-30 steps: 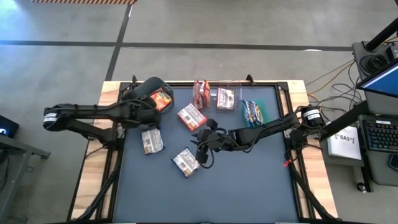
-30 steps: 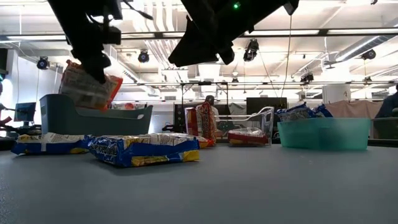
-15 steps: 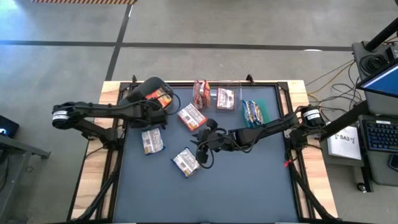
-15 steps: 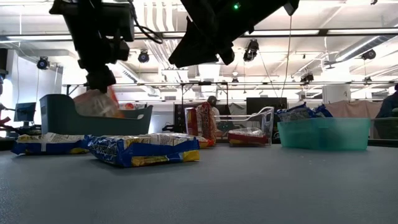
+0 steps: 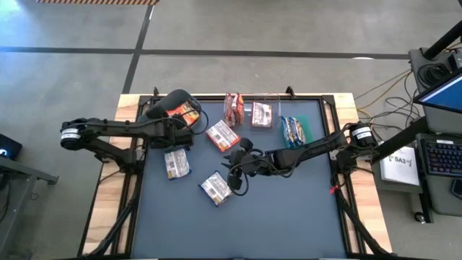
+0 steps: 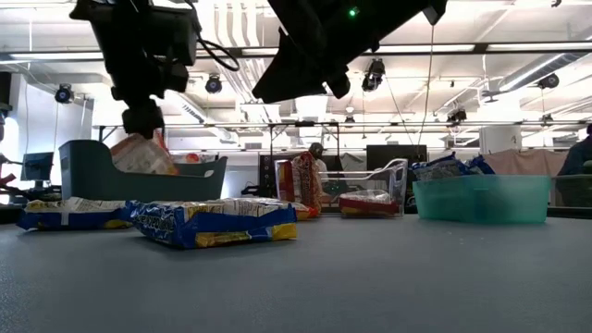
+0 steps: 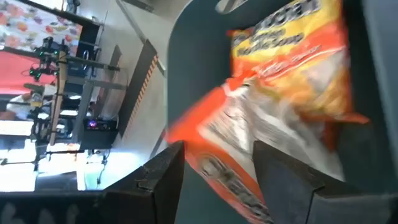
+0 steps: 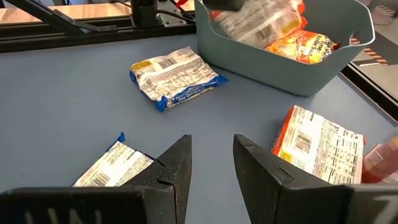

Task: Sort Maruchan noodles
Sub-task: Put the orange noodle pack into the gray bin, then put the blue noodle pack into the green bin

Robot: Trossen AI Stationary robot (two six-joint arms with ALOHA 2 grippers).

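Note:
My left gripper [image 7: 217, 149] hangs open over the grey bin [image 5: 167, 101] at the table's far left. An orange noodle packet [image 7: 267, 118] sits tilted just below its fingers. That packet [image 6: 139, 155] rests in the bin on another orange packet [image 8: 305, 45]. My right gripper [image 8: 211, 158] hovers open above the table's middle with nothing between its fingers. On the table lie two blue-and-white packets [image 5: 175, 163] [image 5: 215, 186] and an orange-and-white one [image 5: 222, 135]. My left gripper's fingers [image 7: 165, 174] stand on either side of the orange packet's upper end [image 7: 211, 140], coming from above at a slant. I cannot tell whether either finger touches it. The packet's lower part lies in the grey bin.
A clear bin [image 5: 261, 114] with maroon packets stands at the far middle, with two maroon packets [image 5: 232, 108] upright beside it. A green bin [image 5: 294, 130] at the far right holds blue packets. The table's near half is bare mat [image 5: 274, 224].
My left gripper has come down toward the grey bin with the orange packet. The packet was above the bin's rim and now sits inside the bin, tilted. My right arm has kept still.

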